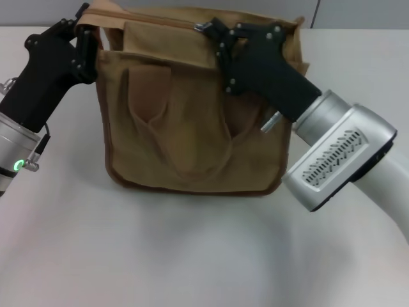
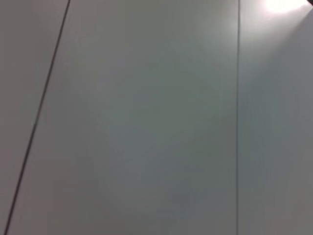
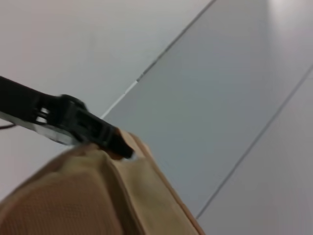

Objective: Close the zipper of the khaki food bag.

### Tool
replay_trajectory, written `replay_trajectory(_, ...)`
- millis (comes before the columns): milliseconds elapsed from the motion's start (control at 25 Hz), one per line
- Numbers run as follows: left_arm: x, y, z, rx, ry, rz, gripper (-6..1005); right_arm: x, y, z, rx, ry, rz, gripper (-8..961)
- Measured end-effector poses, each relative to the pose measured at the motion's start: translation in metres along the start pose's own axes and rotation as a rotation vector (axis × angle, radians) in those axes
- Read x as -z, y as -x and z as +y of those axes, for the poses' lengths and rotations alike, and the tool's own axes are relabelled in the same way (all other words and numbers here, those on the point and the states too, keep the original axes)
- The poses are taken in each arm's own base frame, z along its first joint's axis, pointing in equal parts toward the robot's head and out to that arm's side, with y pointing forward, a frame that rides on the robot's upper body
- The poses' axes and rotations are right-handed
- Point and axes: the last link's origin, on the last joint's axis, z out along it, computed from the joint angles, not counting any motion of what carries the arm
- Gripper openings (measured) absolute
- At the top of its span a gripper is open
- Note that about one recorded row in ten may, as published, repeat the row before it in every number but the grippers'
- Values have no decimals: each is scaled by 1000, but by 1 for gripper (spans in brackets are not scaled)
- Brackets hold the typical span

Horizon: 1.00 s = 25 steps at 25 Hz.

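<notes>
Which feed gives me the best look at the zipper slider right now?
The head view: the silver zipper slider shows on the khaki food bag, at the right hand. The right wrist view shows only bag fabric and the left hand; the left wrist view shows neither.

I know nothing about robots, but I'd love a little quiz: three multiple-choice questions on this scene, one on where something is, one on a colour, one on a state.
1. Where is the right gripper?
A. at the top edge of the khaki food bag, by the silver slider of the zipper
B. flat on the table
C. under the bag

2. What colour is the piping along the bag's bottom edge?
A. white
B. darker brown
C. green

3. How do the bag's handles lie?
A. held up by both grippers
B. cut off
C. hanging down the front

Answers: 1 A, its black tip meets the slider in the head view. 2 B, the edge is browner than the canvas. 3 C, both loops droop over the front panel, while the left gripper holds the top corner.
</notes>
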Motion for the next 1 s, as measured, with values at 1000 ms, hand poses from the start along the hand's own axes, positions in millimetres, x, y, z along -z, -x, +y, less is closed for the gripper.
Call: replay_trajectory(1000, 7, 3, -3, 8, -34, -20, 141, 91, -32, -6, -178, -220, 189, -6)
